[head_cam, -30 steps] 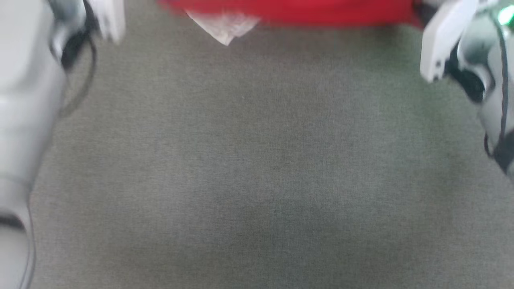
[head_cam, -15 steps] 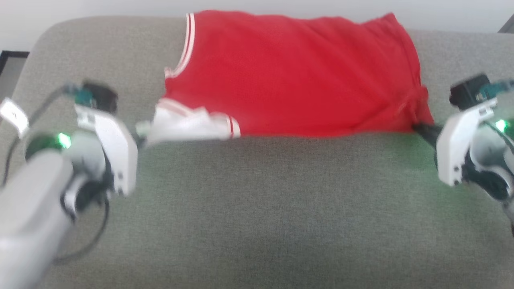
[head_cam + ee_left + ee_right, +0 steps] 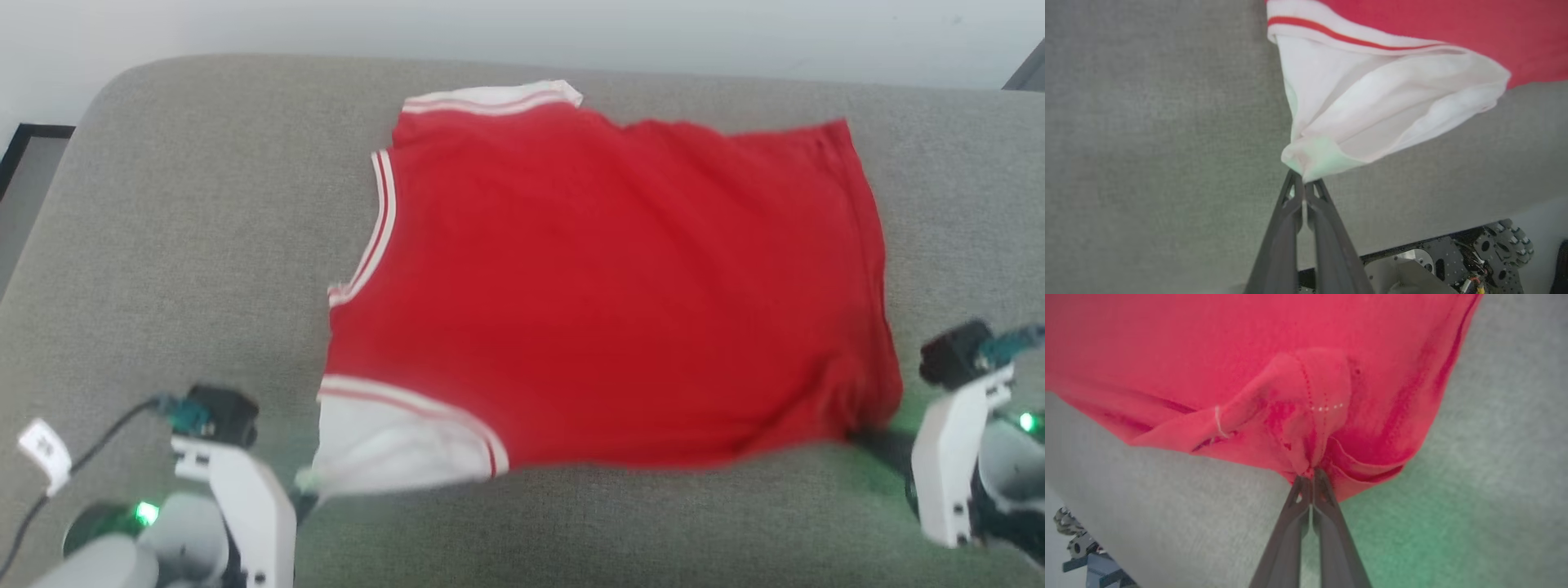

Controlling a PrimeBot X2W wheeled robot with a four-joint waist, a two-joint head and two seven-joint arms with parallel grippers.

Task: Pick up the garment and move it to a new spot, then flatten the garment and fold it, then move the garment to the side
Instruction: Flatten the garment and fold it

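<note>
The red shirt [image 3: 604, 294] lies spread out on the grey cushion [image 3: 163, 245], about in the middle of it. The collar end points to the left end of the cushion and the bottom hem [image 3: 869, 245] points to the right end. The cloth looks mostly flat, with some soft folds near the front edge of the cushion.

The left gripper [image 3: 304, 483] is at the front left part of the cushion. Its two dark fingers are pressed together and they pinch the tip of the white sleeve [image 3: 1372, 102]. This sleeve is pulled into a cone that narrows down to the fingertips. A red stripe [image 3: 1339, 34] runs where the sleeve meets the red body.

The right gripper [image 3: 859, 435] is at the front right part of the cushion. Its fingers are also closed tight, and they hold a bunched corner [image 3: 1306, 416] of the red cloth at the hem. The cloth makes creases around this place.

The other white sleeve [image 3: 490, 94] lies toward the back edge of the cushion. A green glow [image 3: 1433, 531] falls on the cushion just beside the right gripper. I cannot tell if the front edge of the shirt touches the cushion or is raised a little.
</note>
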